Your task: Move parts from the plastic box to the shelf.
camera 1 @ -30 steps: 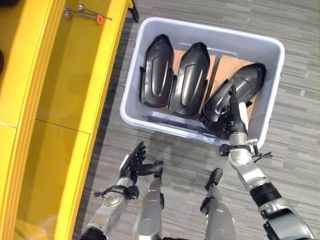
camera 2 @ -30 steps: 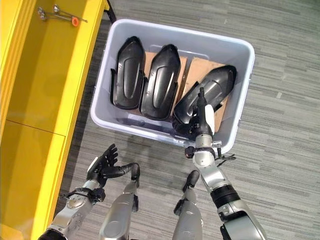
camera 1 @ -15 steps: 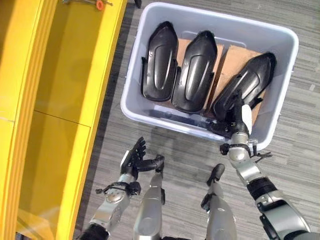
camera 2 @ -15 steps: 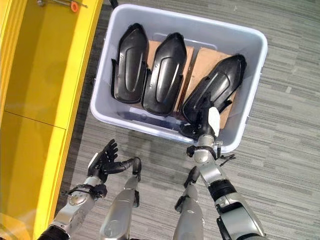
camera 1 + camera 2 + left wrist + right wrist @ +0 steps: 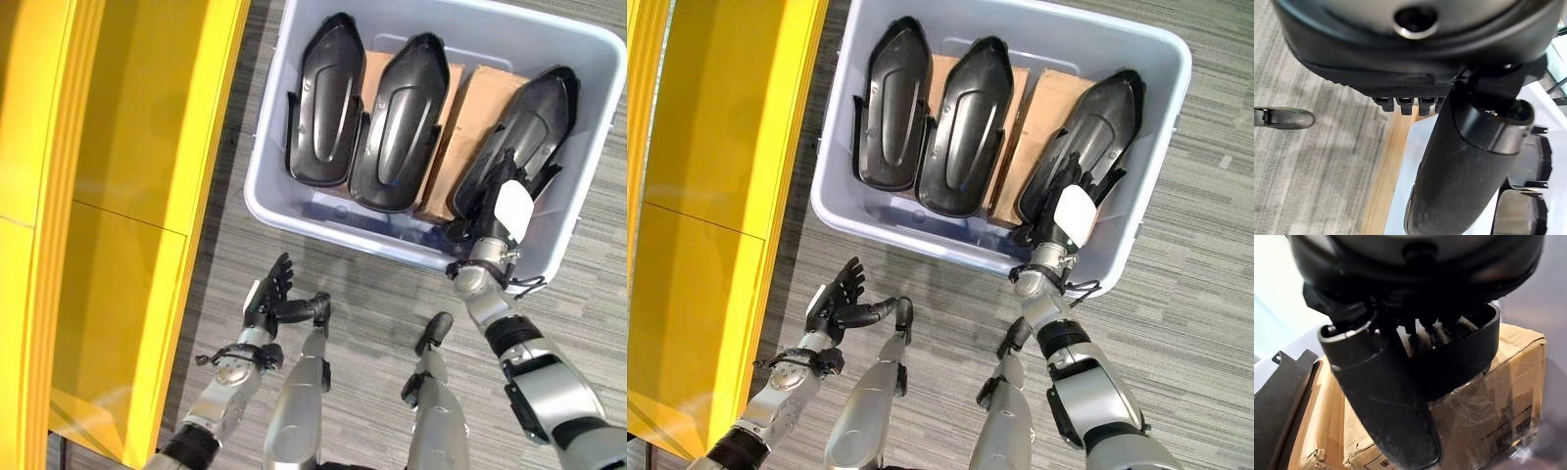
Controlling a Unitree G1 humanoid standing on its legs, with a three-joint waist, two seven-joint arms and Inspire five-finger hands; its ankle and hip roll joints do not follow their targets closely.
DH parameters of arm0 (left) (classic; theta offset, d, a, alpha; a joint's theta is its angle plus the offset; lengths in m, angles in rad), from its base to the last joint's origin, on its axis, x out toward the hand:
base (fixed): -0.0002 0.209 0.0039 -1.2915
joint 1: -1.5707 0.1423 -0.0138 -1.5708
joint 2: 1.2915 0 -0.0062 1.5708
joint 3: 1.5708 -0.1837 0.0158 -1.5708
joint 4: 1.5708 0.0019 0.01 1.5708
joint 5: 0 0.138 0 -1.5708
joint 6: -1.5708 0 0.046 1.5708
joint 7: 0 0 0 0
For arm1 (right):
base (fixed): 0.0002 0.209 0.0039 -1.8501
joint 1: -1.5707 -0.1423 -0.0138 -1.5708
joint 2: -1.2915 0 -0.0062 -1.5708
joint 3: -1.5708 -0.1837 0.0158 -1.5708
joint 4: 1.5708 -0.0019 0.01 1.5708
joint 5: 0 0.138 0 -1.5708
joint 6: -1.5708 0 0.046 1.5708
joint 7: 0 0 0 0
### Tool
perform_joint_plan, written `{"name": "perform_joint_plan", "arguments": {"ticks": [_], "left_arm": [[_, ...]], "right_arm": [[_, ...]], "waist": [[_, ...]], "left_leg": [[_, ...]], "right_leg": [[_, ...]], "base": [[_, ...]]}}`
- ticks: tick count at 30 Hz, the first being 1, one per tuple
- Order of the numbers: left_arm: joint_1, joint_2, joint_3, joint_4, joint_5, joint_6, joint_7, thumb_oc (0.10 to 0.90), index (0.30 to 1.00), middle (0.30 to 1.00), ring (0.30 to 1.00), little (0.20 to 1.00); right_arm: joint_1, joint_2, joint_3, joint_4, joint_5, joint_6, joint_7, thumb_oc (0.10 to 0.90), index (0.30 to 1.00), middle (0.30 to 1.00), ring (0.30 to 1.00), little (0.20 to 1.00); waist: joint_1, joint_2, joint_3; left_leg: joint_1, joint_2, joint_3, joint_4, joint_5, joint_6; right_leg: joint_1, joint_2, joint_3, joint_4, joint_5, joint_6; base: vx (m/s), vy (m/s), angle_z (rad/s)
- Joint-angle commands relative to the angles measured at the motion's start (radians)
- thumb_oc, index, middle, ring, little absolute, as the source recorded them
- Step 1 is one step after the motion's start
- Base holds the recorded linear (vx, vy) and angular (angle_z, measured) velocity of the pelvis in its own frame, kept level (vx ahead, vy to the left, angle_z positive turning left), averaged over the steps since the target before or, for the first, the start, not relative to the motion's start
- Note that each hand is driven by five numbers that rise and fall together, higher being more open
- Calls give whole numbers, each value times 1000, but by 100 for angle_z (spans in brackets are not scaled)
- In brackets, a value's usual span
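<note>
Inside grey plastic box (image 5: 294,211), right hand (image 5: 1058,220) is open at rightmost black moulded part (image 5: 519,137); clamp it, then lift straight, clearing rim.

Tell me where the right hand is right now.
The right hand is inside the plastic box, at its near right corner, open at the near end of the rightmost black part, which lies on a cardboard box.

Your right hand (image 5: 1065,217) sits inside the grey plastic box (image 5: 854,211), fingers spread at the near end of the rightmost black moulded part (image 5: 1087,147). Just to its left two more black parts (image 5: 962,127) and brown cardboard packages (image 5: 1043,108) crowd it; the box's wall lies just behind and to its right. Your left hand (image 5: 835,305) hangs with relaxed fingers over bare grey carpet (image 5: 1185,294), the yellow shelf (image 5: 715,176) to its left.
</note>
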Motion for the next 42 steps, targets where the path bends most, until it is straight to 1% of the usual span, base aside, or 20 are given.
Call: {"name": "perform_joint_plan", "arguments": {"ticks": [1, 2, 3, 8, 13, 18, 21, 24, 26, 29, 31, 32, 33, 34, 35, 36, 38, 40, 41, 42], "left_arm": [[-2, 3, -47, -80, -6, -71, 16, 900, 1000, 1000, 1000, 1000], [-4, 1, -49, -78, -7, -72, 17, 900, 1000, 1000, 1000, 1000], [-11, -2, -55, -75, -9, -71, 17, 900, 1000, 1000, 1000, 1000], [-18, -7, -58, -67, -3, -72, 18, 900, 1000, 1000, 1000, 1000], [-16, -7, -57, -59, 0, -71, 17, 900, 1000, 1000, 1000, 1000], [-16, -14, -57, -40, 2, -70, 24, 900, 1000, 1000, 1000, 1000], [-13, -12, -51, -31, 3, -71, 27, 900, 1000, 1000, 1000, 1000], [-11, -12, -51, -30, 3, -69, 28, 900, 1000, 1000, 1000, 1000], [-4, -9, -47, -25, 5, -70, 29, 900, 1000, 1000, 1000, 1000], [1, -5, -45, -16, 10, -70, 29, 900, 1000, 1000, 1000, 1000], [16, 5, -33, -18, 13, -66, 26, 900, 1000, 1000, 1000, 1000], [16, 5, -33, -18, 13, -66, 26, 900, 1000, 1000, 1000, 1000], [23, 7, -25, -12, 13, -63, 25, 900, 1000, 1000, 1000, 1000], [23, 7, -25, -12, 13, -63, 25, 900, 1000, 1000, 1000, 1000], [31, 12, -15, -6, 17, -57, 23, 900, 1000, 1000, 1000, 1000], [39, 14, -12, -2, 19, -55, 20, 900, 1000, 1000, 1000, 1000], [44, 15, -10, 0, 21, -51, 18, 900, 1000, 1000, 1000, 1000], [60, 22, 3, 5, 29, -43, 8, 900, 1000, 1000, 1000, 1000], [60, 22, 3, 5, 29, -42, 8, 900, 1000, 1000, 1000, 1000], [76, 26, 16, 5, 33, -38, 1, 900, 1000, 1000, 1000, 1000]], "right_arm": [[-67, -51, 39, 65, -4, -30, -30, 643, 640, 640, 640, 640], [-68, -43, 47, 84, 3, -30, -22, 502, 443, 443, 443, 443], [-68, -31, 63, 120, 12, -35, -3, 400, 300, 300, 300, 300], [-49, -16, 97, 160, 4, -43, 29, 400, 300, 300, 300, 300], [-28, -8, 92, 172, 34, -58, 38, 400, 300, 300, 300, 300], [23, 12, 91, 140, 65, -80, 45, 400, 300, 300, 300, 300], [75, 34, 111, 80, 59, -87, 60, 400, 300, 300, 300, 300], [96, 40, 122, 55, 47, -87, 68, 400, 300, 300, 300, 300], [124, 42, 132, -4, 23, -86, 73, 400, 300, 300, 300, 300], [134, 33, 128, -49, 7, -86, 67, 400, 300, 300, 300, 300], [156, 10, 104, -163, -14, -87, 51, 400, 300, 300, 300, 300], [156, 10, 104, -163, -14, -86, 51, 400, 300, 300, 300, 300], [162, 0, 88, -215, -22, -86, 42, 400, 300, 300, 300, 300], [162, 0, 88, -215, -22, -86, 42, 400, 300, 300, 300, 300], [172, -14, 74, -275, -38, -87, 38, 400, 300, 300, 300, 300], [182, -19, 68, -299, -46, -85, 38, 400, 300, 300, 300, 300], [189, -21, 57, -323, -52, -85, 36, 400, 300, 300, 300, 300], [205, -44, 41, -396, -84, -83, 36, 400, 300, 300, 300, 300], [206, -44, 41, -396, -84, -83, 36, 400, 300, 300, 300, 300], [214, -59, 28, -441, -108, -85, 39, 400, 300, 300, 300, 300]], "waist": [[39, 53, -12], [41, 54, -12], [42, 57, -12], [40, 56, -12], [37, 53, -12], [29, 42, -12], [20, 28, -12], [17, 21, -12], [13, 11, -30], [10, 3, -48], [3, -12, -78], [3, -13, -79], [0, -21, -98], [0, -21, -97], [-6, -31, -115], [-8, -36, -125], [-10, -39, -134], [-17, -51, -167], [-17, -51, -167], [-20, -60, -191]], "left_leg": [[-47, 5, 7, 30, 16, 17], [-46, 5, 7, 29, 16, 18], [-43, 3, 8, 29, 15, 19], [-32, 4, 6, 24, 16, 18], [-17, 4, 4, 20, 16, 17], [13, 9, 5, 12, 18, 13], [52, 18, 9, -1, 18, 10], [71, 21, 10, -6, 18, 7], [95, 29, 8, -17, 18, 2], [109, 32, 5, -22, 19, -1], [145, 43, 7, -27, 11, -5], [143, 43, 7, -28, 13, -4], [158, 47, 9, -30, 10, -4], [158, 47, 9, -30, 10, -4], [175, 52, 12, -30, 6, -5], [185, 54, 14, -31, 4, -6], [194, 56, 15, -31, 2, -6], [219, 61, 20, -31, -6, -7], [219, 61, 20, -31, -6, -7], [237, 66, 24, -31, -12, -8]], "right_leg": [[-31, -101, 16, 156, -24, 70], [-29, -102, 16, 155, -23, 70], [-27, -103, 17, 154, -24, 70], [-15, -104, 13, 148, -23, 72], [-1, -101, 13, 147, -22, 71], [23, -95, 17, 140, -24, 69], [53, -89, 20, 132, -27, 68], [71, -87, 20, 129, -28, 68], [92, -81, 19, 120, -29, 68], [107, -78, 16, 112, -27, 69], [136, -69, 19, 110, -37, 68], [134, -69, 19, 107, -34, 67], [147, -68, 20, 106, -38, 67], [147, -67, 20, 106, -38, 67], [164, -65, 22, 103, -42, 68], [173, -63, 22, 98, -43, 68], [183, -62, 21, 94, -42, 68], [206, -56, 24, 87, -46, 69], [206, -56, 23, 87, -46, 69], [223, -53, 20, 83, -48, 70]], "base": [[0, 0, 0], [0, 0, 0], [0, 0, 0], [0, 0, 0], [0, 0, 0], [0, 0, 0], [0, 0, 0], [0, 0, 0], [8, -17, 0], [20, -20, -1], [35, -19, -4], [36, -26, -5], [21, -15, -3], [54, -29, -5], [46, -22, -6], [56, -30, -4], [29, -16, -4], [49, -19, -6], [79, -35, -6], [51, -20, -4]]}}
